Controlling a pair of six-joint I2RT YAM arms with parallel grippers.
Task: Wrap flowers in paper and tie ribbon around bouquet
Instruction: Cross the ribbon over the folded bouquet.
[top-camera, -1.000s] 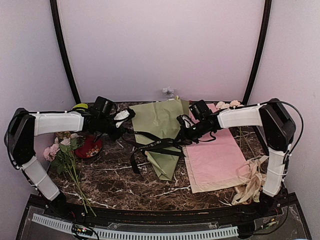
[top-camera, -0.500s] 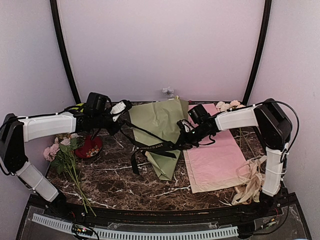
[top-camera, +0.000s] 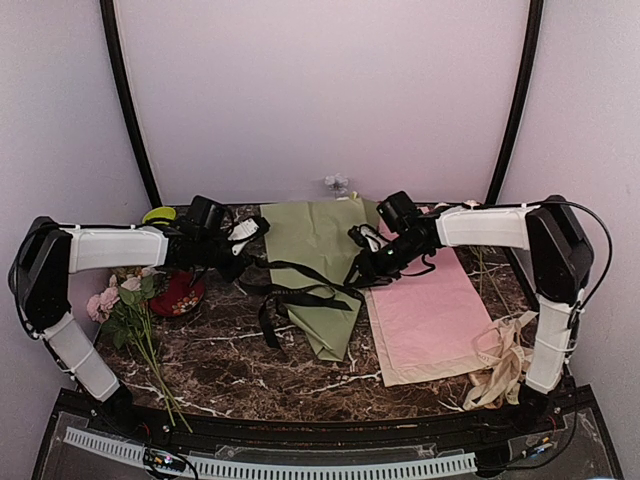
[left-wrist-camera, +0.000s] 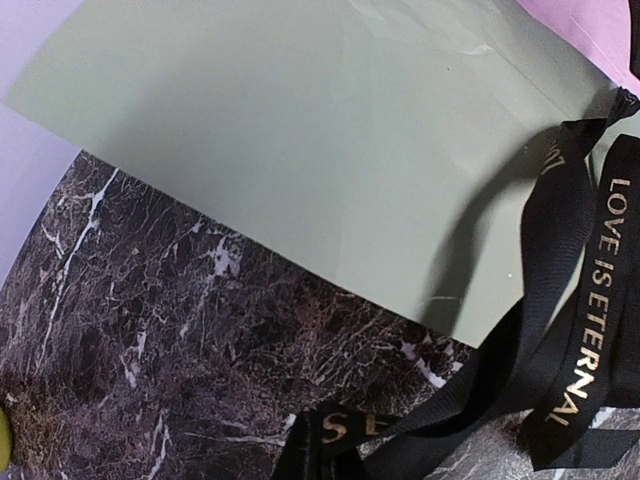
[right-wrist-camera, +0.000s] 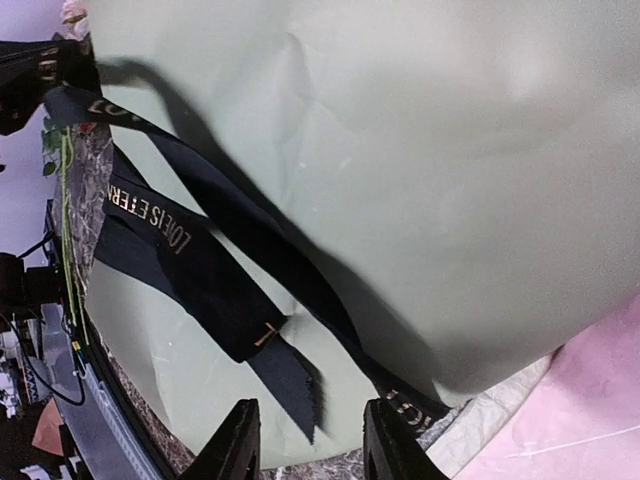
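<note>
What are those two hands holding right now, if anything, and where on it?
The left hand, shut, appears to pinch the black ribbon near one end; the right hand is open and holds nothing.

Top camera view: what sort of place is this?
Probably a robot test booth staged as a florist's bench: plain pale walls enclose a marble-look table, two robot arms stand at its near edge, and green wrapping paper, black ribbon and cut flowers are on it.

- A plain, pale pink-white back wall (top-camera: 320, 90) fills the rear, softly and evenly lit.
- Two curved black poles (top-camera: 125, 100) frame it.
- The tabletop (top-camera: 230, 365) is dark brown marble with white veins.
</note>
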